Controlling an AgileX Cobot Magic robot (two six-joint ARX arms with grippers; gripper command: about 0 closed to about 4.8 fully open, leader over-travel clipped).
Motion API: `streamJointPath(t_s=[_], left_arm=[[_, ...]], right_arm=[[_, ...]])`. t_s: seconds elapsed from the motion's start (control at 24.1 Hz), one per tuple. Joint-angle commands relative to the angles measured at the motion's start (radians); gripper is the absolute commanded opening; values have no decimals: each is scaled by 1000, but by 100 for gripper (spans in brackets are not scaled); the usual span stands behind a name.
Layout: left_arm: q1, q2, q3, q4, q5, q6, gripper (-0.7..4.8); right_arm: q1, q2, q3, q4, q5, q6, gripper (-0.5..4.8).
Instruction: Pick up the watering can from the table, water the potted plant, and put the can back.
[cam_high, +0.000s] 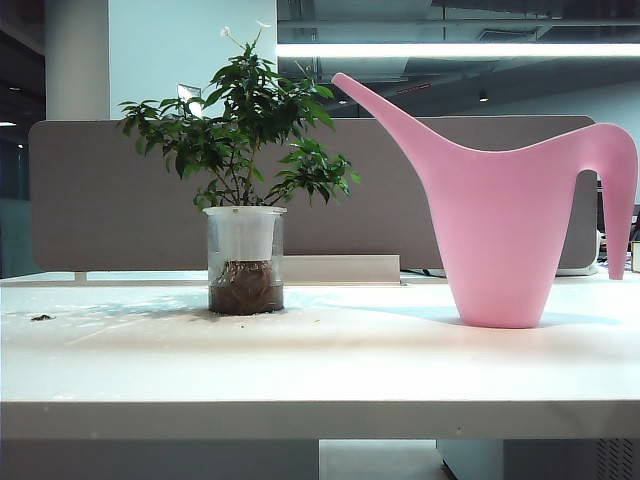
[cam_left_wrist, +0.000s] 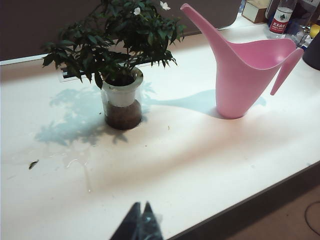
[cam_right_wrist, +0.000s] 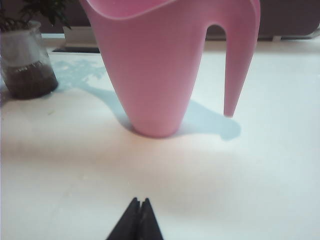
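A: What carries everything here?

B: The wide flat white table (cam_high: 330, 370), with its thick pale front edge. It has some water marks and a small dark crumb near the left end.

A: And the biggest thing on it?

B: The large smooth pink plastic watering can (cam_high: 500, 230). It stands upright toward the right end of the table, not near the front edge. Its long spout points up and left, toward the plant; its arched handle hangs down on the right side.

A: Where is the plant?

B: The small bushy dark-green potted plant in a clear glass jar (cam_high: 245, 260) stands left of the middle, well apart from the can, with brown soil visible in the jar.

A: The hands?

B: The left gripper (cam_left_wrist: 141, 222) hangs over the front edge, fingers pressed together, empty. The right gripper (cam_right_wrist: 138, 220) is low in front of the can, also clenched on nothing, touching nothing.
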Motion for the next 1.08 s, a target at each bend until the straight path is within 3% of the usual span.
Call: streamJointPath(t_s=[0.04, 0.25, 0.46, 1.08], left_arm=[[0, 0, 2, 5, 2, 1, -5], [0, 0, 2, 6, 2, 1, -5], [0, 0, 2, 6, 3, 1, -5], [0, -1, -6, 5, 4, 0, -5]], right_arm=[[24, -2, -13, 4, 3, 2, -4], [40, 1, -73, 6, 8, 2, -4], [38, -2, -69, -9, 190, -10, -4], [39, -2, -69, -8, 182, -10, 0]])
